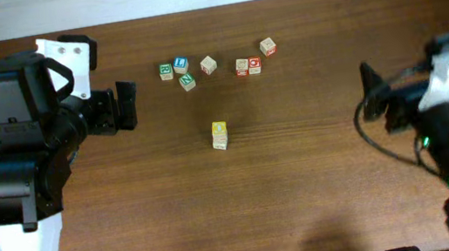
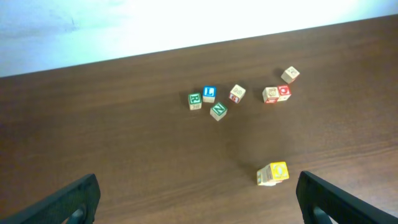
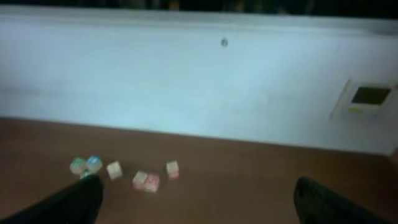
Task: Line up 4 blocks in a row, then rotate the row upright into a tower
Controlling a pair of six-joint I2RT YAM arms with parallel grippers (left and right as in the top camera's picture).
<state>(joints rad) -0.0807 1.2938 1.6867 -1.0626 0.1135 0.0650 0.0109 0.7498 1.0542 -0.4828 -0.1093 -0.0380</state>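
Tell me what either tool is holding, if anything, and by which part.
Nothing is held. The left tool and right tool both stand open and empty; the blocks lie on the table, apart from both.

A yellow-faced wooden cube [image 1: 220, 134] sits stacked on another cube on the dark wooden table [image 1: 321, 182]. Well behind it runs a loose row. Behind-left of it are a green R cube [image 1: 166, 70], a blue L cube [image 1: 180, 63] and a green N cube [image 1: 187, 81]. Straight behind is a cream middle cube [image 1: 208, 64]. Behind-right, a cream paired cube [image 1: 242, 67] touches a red-lettered cube [image 1: 255, 65], with a cream end cube [image 1: 267, 46] farther right.
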